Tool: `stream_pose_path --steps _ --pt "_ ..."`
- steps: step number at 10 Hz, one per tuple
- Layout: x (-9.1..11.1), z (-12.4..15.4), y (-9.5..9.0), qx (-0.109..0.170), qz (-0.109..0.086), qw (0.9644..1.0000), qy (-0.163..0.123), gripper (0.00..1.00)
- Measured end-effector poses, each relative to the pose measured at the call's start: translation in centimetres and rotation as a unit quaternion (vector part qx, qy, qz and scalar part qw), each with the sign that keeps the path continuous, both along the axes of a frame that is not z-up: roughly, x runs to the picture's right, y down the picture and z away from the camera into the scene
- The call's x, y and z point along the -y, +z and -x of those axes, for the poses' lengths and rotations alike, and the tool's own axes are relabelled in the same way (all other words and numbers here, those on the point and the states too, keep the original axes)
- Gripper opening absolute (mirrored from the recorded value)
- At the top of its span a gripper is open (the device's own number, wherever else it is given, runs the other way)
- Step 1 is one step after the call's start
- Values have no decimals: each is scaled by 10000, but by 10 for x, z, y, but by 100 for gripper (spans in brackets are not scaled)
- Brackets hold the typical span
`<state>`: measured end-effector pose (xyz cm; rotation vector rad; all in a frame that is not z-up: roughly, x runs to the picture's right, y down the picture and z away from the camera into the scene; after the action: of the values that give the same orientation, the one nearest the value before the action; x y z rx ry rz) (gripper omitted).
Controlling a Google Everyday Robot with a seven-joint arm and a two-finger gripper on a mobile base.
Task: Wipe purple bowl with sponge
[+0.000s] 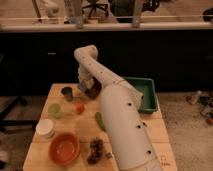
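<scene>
Dim room, dark cabinet fronts behind a light wooden tabletop [152, 127]. The small dark purple-maroon round bowl [93, 91] sits near the far edge. It is probably rigid and light, and may skid when rubbed. The small blue-grey soft sponge block [81, 87] is at my gripper, at the bowl; best squeezed across its sides. My arm is stretched forward, wrist down. Whether the hand is pinching anything: cannot tell.

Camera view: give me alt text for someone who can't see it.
A white robot arm reaches across a wooden table, its gripper low over the purple bowl near the far edge, the blue-grey sponge at its fingertips. An orange bowl sits at the front, a green tray at the right.
</scene>
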<state>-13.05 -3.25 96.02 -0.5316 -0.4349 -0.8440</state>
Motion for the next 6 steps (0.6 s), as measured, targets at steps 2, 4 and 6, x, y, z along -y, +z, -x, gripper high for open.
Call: stream_pose_path --steps 2,4,6 --pt "-3 -3 -2 -31 19 10000 -13 0" --pt "-7 -26 -5 -152 35 9999 64 0" --pt "-8 -48 -7 -279 44 9995 140 0"
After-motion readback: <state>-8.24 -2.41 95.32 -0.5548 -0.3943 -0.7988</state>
